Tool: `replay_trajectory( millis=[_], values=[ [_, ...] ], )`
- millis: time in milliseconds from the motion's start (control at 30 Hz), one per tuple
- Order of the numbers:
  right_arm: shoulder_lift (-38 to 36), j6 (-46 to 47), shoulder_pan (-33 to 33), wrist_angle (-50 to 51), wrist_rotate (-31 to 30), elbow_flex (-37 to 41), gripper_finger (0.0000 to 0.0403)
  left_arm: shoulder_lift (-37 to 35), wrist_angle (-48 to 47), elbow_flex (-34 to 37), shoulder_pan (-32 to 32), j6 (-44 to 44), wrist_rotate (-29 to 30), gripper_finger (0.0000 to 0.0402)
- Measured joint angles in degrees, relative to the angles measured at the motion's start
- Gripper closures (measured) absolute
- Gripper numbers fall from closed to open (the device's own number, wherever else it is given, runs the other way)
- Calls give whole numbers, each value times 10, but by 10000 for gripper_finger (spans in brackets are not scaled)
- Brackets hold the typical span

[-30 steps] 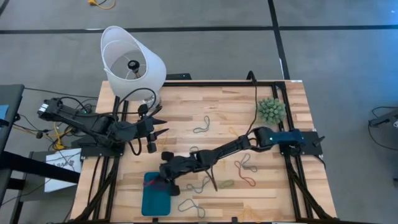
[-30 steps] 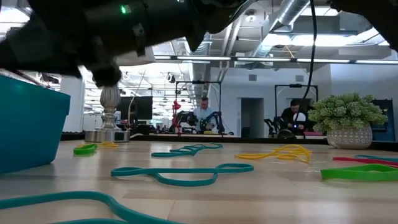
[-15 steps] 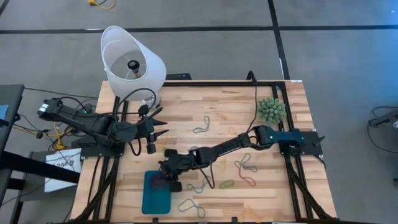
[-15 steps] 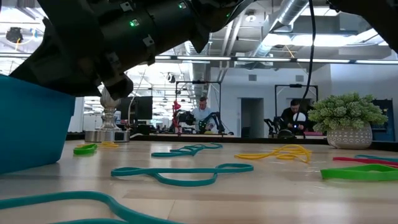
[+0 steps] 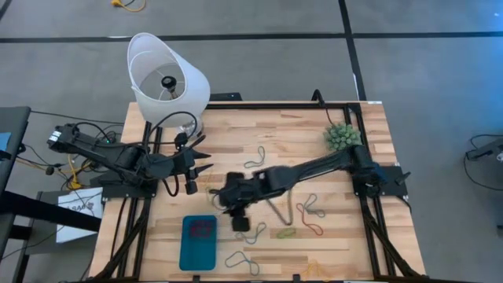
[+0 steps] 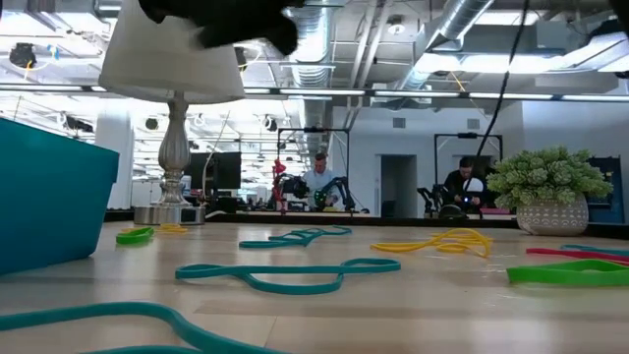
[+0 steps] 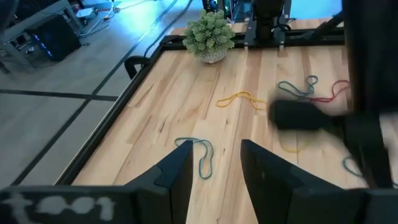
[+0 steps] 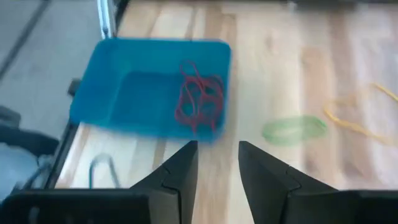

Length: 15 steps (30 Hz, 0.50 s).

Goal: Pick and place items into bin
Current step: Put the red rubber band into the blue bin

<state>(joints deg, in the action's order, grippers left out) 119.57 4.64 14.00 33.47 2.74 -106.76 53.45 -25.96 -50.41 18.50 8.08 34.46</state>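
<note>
Right hand (image 5: 240, 222): fingers apart, empty, above the worktop (image 5: 291, 137) beside the bin (image 5: 197, 242).
Left hand (image 5: 206, 163): fingers apart, waiting near the lamp (image 5: 167, 79).
Done: red bands (image 8: 198, 99) lie in the bin.
Left: many bands, such as a green one (image 8: 293, 129), lie loose.
Surface: pale wood planks.
Room: open workshop with people seated far behind.

Teal bin (image 8: 124, 93) holds a red band (image 8: 198, 99). Right gripper (image 8: 217, 163) fingers apart, empty. Green band (image 8: 293, 129) at the bin's 3 o'clock, yellow band (image 8: 360, 121) beyond.
</note>
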Motion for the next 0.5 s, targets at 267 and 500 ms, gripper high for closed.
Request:
replay_trajectory(
  millis=[267, 500],
  values=[
    [-254, 68, 2, 70, -98, 192, 292, 0, -44, 0, 1, 47, 1, 276],
    [-481, 204, 110, -148, -204, 550, 292, 1, -27, 0, 7, 45, 1, 276]
  ],
)
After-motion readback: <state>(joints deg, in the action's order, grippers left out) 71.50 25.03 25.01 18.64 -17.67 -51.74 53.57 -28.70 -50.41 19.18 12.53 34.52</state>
